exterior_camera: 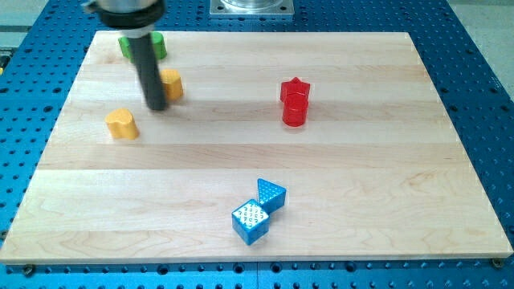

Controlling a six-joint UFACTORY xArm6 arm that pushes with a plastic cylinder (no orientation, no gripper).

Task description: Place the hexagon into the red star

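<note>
A yellow hexagon [171, 83] lies at the board's upper left. My tip [157, 107] rests on the board against the hexagon's left side, the dark rod partly covering it. A red star [295, 88] sits right of centre near the top, touching a red cylinder [295, 111] just below it. The star is well apart from the hexagon, to its right.
A yellow heart-shaped block [123, 124] lies below left of my tip. A green block [141, 46] sits at the top left, partly hidden behind the rod. A blue triangle [271, 194] and a blue cube [250, 221] touch near the bottom centre. The wooden board [385, 177] rests on a blue perforated table.
</note>
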